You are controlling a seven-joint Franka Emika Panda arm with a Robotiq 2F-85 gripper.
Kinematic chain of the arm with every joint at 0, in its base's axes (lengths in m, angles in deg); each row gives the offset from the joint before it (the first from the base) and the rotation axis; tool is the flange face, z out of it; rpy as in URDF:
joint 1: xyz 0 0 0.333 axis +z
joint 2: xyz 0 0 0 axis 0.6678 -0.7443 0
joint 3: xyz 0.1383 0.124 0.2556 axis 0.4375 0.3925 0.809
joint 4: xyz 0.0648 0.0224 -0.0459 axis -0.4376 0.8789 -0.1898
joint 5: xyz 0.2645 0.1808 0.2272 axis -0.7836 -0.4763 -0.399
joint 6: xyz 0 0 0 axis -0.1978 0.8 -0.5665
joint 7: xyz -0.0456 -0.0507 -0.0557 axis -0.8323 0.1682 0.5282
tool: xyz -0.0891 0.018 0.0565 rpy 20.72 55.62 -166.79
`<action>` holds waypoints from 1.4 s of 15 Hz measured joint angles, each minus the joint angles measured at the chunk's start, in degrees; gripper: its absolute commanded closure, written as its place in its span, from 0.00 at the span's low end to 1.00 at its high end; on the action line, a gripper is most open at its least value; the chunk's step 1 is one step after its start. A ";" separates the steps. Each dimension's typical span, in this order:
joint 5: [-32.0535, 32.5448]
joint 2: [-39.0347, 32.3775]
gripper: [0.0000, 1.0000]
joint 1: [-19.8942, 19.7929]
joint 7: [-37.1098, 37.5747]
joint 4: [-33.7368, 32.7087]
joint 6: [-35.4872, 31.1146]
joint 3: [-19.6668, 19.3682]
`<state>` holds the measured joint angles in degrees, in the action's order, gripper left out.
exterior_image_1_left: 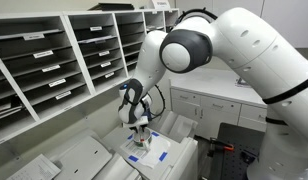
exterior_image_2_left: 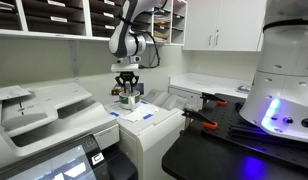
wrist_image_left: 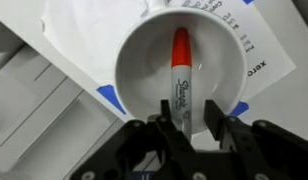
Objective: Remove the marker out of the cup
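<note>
Marker (wrist_image_left: 181, 70) leaning inside the cup (wrist_image_left: 134, 60), red cap far, gripper (wrist_image_left: 192, 125) over its near end.
Fingers narrow, flanking the marker; contact cannot be told. An off-centre pinch might tip the cup or drag it across the paper (wrist_image_left: 64, 40).

1 cup (wrist_image_left: 132, 75), 1 marker (wrist_image_left: 180, 62), 1 claw (wrist_image_left: 199, 118), 1 robot arm (exterior_image_1_left: 249, 50); paper sheets (wrist_image_left: 69, 30) count unclear.

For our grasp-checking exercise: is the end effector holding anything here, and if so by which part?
Nothing is gripped yet. The end effector is open, straddling the grey barrel end of the marker in the cup, with a gap showing beside it.
</note>
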<state>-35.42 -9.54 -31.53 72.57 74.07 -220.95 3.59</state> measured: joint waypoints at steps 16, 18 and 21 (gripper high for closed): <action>0.05 -0.01 0.81 0.26 0.00 -0.20 0.51 -0.18; 0.05 -0.01 0.81 0.26 0.00 -0.20 0.52 -0.18; 0.05 -0.01 0.81 0.27 0.00 -0.20 0.52 -0.18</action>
<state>-35.37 -9.56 -31.27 72.57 73.87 -220.43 3.40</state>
